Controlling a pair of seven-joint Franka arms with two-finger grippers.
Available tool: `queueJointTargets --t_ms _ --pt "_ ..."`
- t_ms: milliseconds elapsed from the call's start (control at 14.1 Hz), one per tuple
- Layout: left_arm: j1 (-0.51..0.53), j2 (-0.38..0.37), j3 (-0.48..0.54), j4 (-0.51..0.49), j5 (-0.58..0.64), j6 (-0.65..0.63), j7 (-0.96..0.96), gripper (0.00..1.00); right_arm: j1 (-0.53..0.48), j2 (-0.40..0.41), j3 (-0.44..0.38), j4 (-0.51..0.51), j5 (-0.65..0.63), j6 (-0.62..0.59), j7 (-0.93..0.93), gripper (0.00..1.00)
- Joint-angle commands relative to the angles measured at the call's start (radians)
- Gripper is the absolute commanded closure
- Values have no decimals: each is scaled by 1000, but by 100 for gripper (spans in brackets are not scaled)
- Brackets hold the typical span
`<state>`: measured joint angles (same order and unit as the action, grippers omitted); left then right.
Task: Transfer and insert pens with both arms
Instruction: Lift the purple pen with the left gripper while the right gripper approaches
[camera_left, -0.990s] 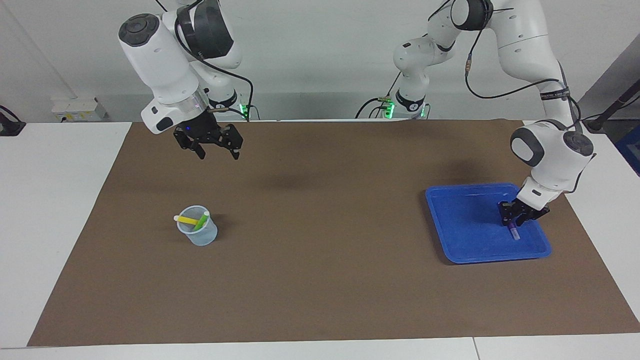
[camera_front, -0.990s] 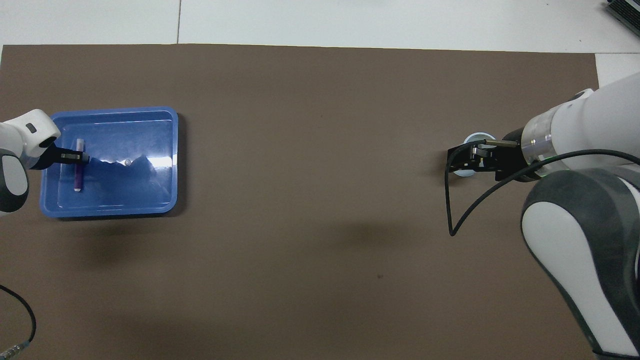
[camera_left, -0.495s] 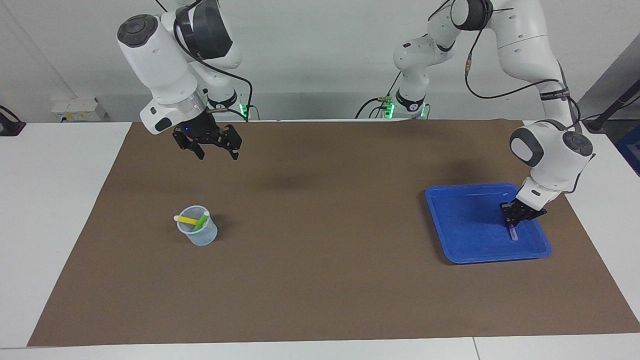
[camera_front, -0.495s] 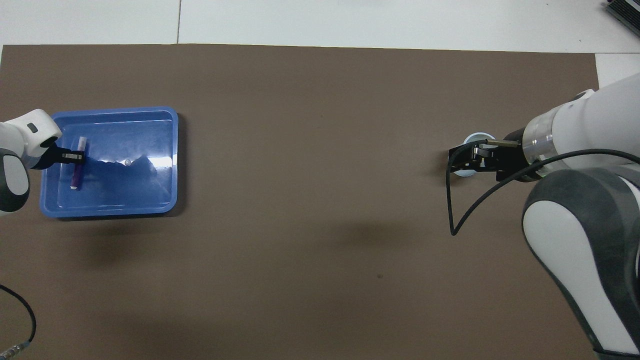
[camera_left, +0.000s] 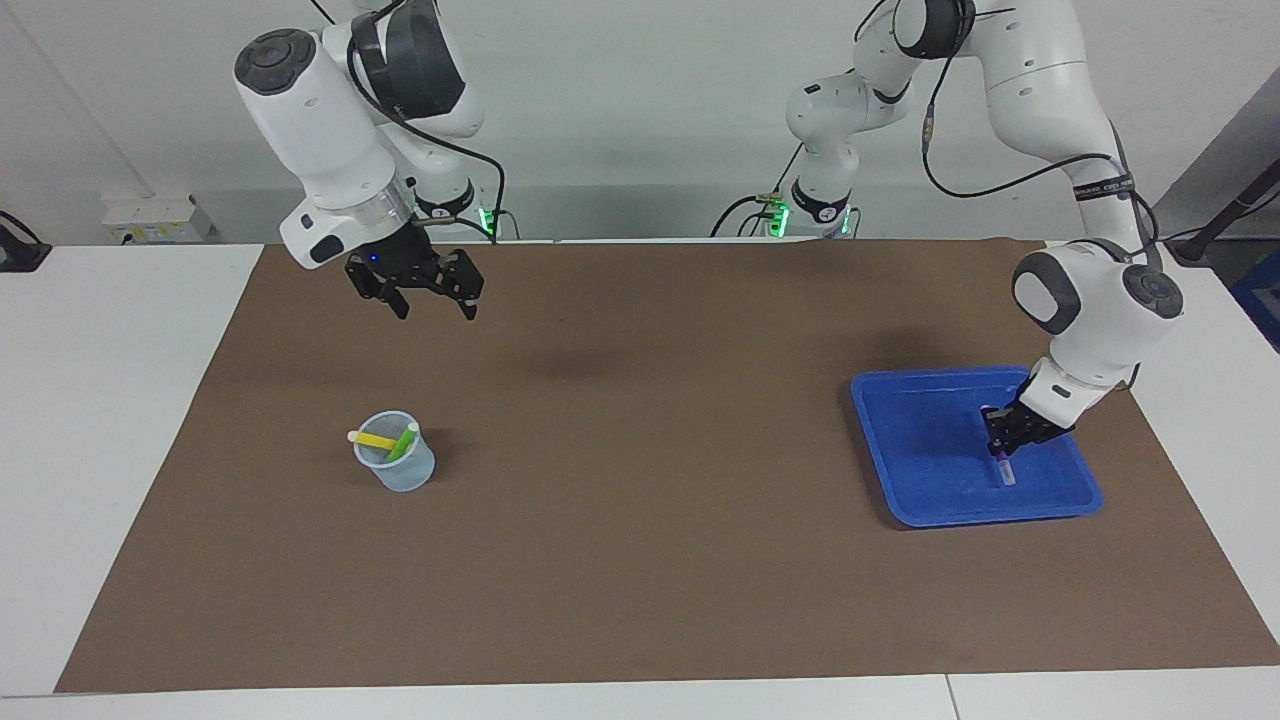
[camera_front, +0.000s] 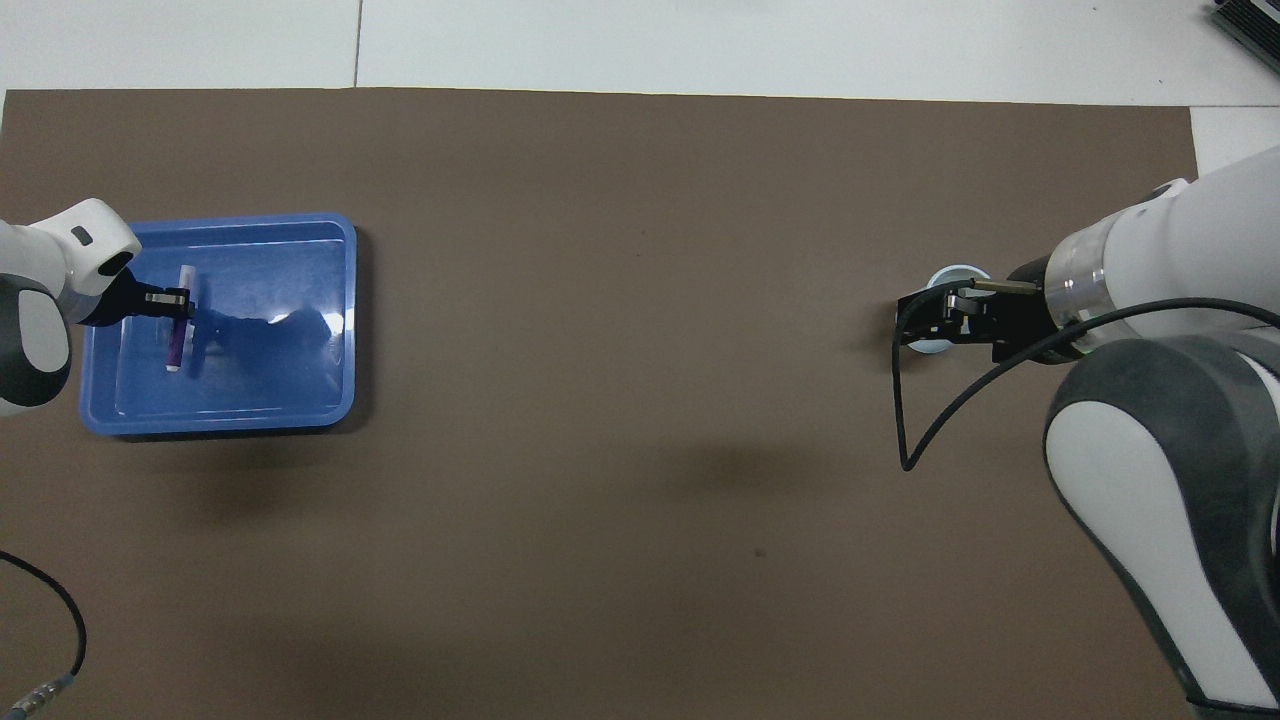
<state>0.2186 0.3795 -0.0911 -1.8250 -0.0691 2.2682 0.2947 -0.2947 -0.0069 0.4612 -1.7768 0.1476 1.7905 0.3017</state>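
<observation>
Left claw (camera_left: 1003, 446) pinches the purple pen (camera_left: 1004, 468) over the blue tray (camera_left: 920, 440); right claw (camera_left: 432, 303), spread, waits above the counter (camera_left: 640, 560).

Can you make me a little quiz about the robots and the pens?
1. True or false: the yellow pen and green pen are in the clear cup.
2. What does the left gripper hold? A purple pen; B a spoon; C nothing.
3. Fill in: the purple pen is over the blue ____.

Key: 1 true. 2 A. 3 tray. The right gripper waits open, up over the mat.
</observation>
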Motion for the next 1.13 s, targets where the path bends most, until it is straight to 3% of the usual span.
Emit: queueJointTargets --t_ms 0,141,495,707,1061 --pt "-39 -11 10 82 -86 -145 -31 100 -14 -24 5 -27 20 26 8 0" --pt "-51 -34 10 76 -168 -196 -192 100 -15 -22 5 -29 42 26 29 0" --pt "-132 -111 8 69 -187 -349 -640 100 -1 -21 7 -59 159 102 178 0" --pt "-180 -142 7 69 -201 -404 -849 100 61 -24 7 -110 234 243 282 0" --pt "-237 -156 4 49 -392 -409 -1046 100 239 44 5 -145 256 512 490 0"
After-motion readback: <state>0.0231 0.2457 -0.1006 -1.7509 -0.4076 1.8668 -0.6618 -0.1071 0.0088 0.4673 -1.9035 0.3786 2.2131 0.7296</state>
